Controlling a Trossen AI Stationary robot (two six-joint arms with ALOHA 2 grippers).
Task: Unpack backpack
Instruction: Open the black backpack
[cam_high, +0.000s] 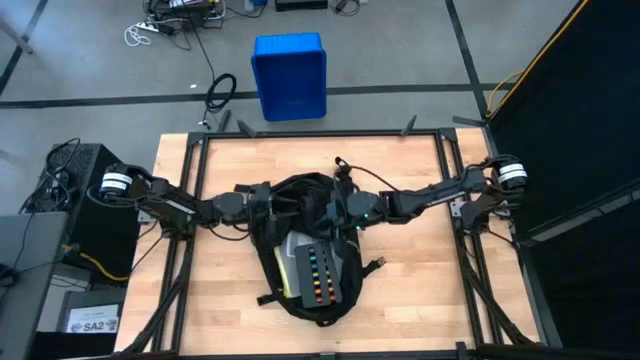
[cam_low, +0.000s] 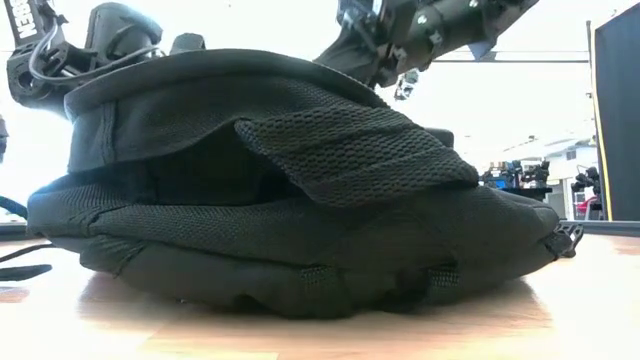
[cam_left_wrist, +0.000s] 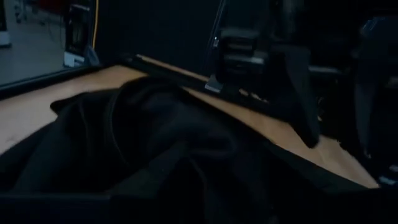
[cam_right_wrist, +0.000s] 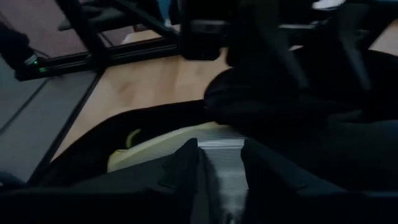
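You have the backpack (cam_high: 312, 250) lying at the centre of the high view on the table (cam_high: 420, 290), its mouth open and a grey box (cam_high: 322, 272) with coloured dots showing inside. Your left gripper (cam_high: 275, 205) sits at the pack's upper left edge; I cannot tell how its fingers stand. Your right gripper (cam_right_wrist: 219, 171) is at the pack's upper right, its fingers (cam_right_wrist: 186, 163) part open and empty above a pale ribbed object (cam_right_wrist: 217, 148) in the opening. A blue bin (cam_high: 289, 75) sits on the floor, top centre.
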